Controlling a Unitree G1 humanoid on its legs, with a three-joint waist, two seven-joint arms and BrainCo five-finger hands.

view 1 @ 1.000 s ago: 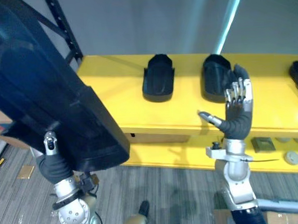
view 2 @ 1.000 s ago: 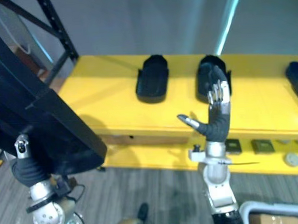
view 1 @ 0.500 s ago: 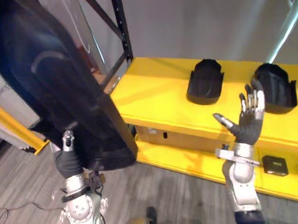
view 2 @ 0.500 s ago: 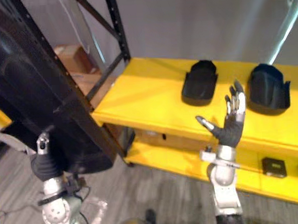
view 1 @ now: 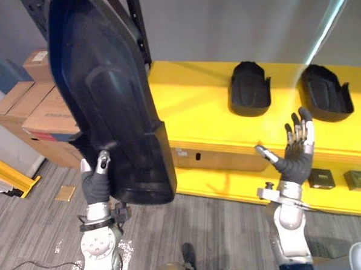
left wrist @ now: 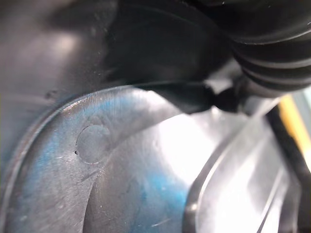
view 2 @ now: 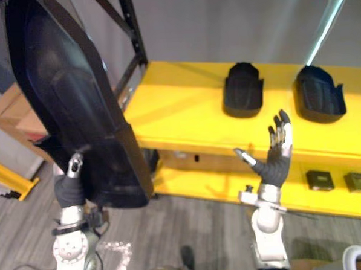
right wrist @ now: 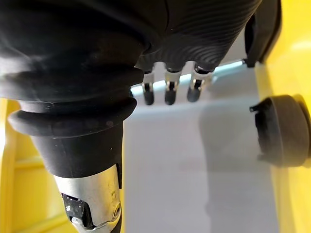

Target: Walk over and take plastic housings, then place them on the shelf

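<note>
A large black plastic housing [view 1: 106,96] stands nearly upright at the left, its lower end gripped by my left hand [view 1: 96,183]. The thumb lies on its front and the fingers are behind it. The left wrist view shows the housing's glossy inner surface [left wrist: 121,170] from very close. Two smaller black housings [view 1: 249,88] [view 1: 326,91] lie on the yellow shelf [view 1: 191,110]. My right hand [view 1: 295,156] is raised in front of the shelf's edge, open and holding nothing, its fingers [right wrist: 167,90] straight.
A black rack upright [view 1: 135,22] rises at the shelf's left end. Cardboard boxes [view 1: 27,106] and a yellow floor rail [view 1: 7,180] are at the far left. The lower yellow shelf [view 1: 219,184] carries small dark parts [view 1: 321,177]. A grey wall stands behind.
The camera has swung, so the whole scene has shifted. The large housing now stands more upright in my left hand. My right hand stays open and raised.
</note>
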